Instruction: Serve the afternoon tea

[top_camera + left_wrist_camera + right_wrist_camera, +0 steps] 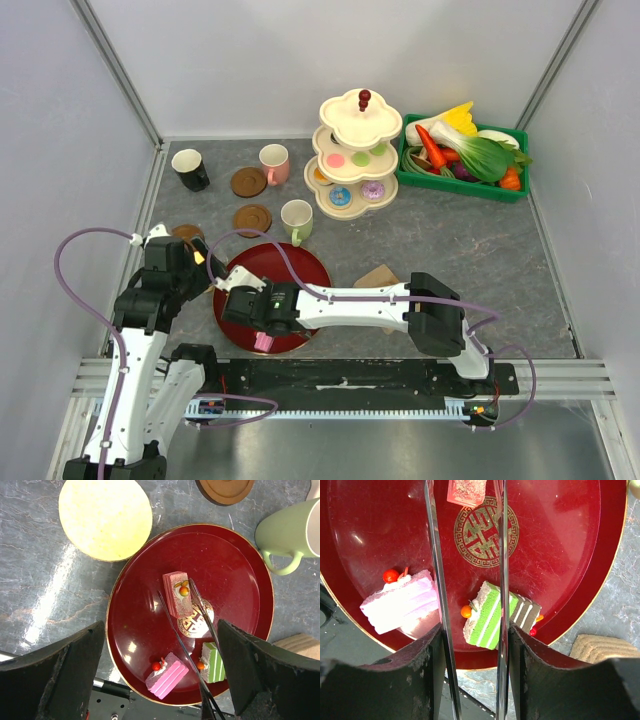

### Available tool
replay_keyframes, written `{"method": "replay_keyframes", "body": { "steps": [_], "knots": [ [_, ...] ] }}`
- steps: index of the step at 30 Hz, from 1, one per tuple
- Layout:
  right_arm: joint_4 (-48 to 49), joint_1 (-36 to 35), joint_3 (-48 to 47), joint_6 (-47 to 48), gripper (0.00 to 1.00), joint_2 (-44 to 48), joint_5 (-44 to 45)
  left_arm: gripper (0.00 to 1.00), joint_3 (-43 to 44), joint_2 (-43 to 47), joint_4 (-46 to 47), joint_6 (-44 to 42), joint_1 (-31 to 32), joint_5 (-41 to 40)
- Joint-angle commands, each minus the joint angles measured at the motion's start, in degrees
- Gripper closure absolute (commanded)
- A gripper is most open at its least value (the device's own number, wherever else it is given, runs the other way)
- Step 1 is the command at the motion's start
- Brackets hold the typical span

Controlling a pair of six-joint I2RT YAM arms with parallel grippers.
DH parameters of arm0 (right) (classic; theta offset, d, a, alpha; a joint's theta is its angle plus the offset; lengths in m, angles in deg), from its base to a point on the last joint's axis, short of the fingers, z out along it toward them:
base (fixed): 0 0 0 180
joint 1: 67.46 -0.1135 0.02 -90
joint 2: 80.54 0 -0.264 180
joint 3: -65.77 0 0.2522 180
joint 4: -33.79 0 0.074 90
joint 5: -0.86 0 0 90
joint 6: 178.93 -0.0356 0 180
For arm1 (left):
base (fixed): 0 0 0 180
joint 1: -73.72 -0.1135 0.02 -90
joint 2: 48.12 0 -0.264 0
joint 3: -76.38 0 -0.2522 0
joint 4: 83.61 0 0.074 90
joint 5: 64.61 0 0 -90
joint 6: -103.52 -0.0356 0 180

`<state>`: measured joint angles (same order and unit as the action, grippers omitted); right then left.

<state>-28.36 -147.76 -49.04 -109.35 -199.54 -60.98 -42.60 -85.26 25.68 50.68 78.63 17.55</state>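
My right end effector (474,630) is clamped on tongs (434,555). I judge their parted blades flank the red slice (176,602) on the tray (225,570) to pinch it. My left end effector (161,625) hovers spread apart, empty.

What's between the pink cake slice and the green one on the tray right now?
No pastry: between the pink slice and green slice only a blade of the tongs crosses bare tray, shown in the left wrist view.
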Motion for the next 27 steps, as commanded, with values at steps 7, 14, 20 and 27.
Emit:
{"method": "replay_keyframes", "body": {
  "steps": [7, 14, 20, 27],
  "knots": [
    [0.3, 1.2, 0.0, -2.0, 0.47, -1.3, 0.8, 0.01, 1.2, -0.2, -1.5, 2.2, 0.3, -1.0],
    [0.1, 1.5, -0.5, -1.9, 0.56, -1.3, 1.5, 0.01, 1.2, -0.2, -1.6, 2.3, 0.4, -1.0],
    [-1.2, 1.5, -1.0, -2.9, 0.6, 1.0, 5.8, 0.01, 1.2, -0.1, -1.6, 2.0, 0.3, -0.6],
    [-1.3, 2.3, 3.2, -5.1, 0.61, 8.2, 9.4, 0.01, 1.2, 0.5, -1.4, 1.9, 0.3, -0.2]
  ]
}}
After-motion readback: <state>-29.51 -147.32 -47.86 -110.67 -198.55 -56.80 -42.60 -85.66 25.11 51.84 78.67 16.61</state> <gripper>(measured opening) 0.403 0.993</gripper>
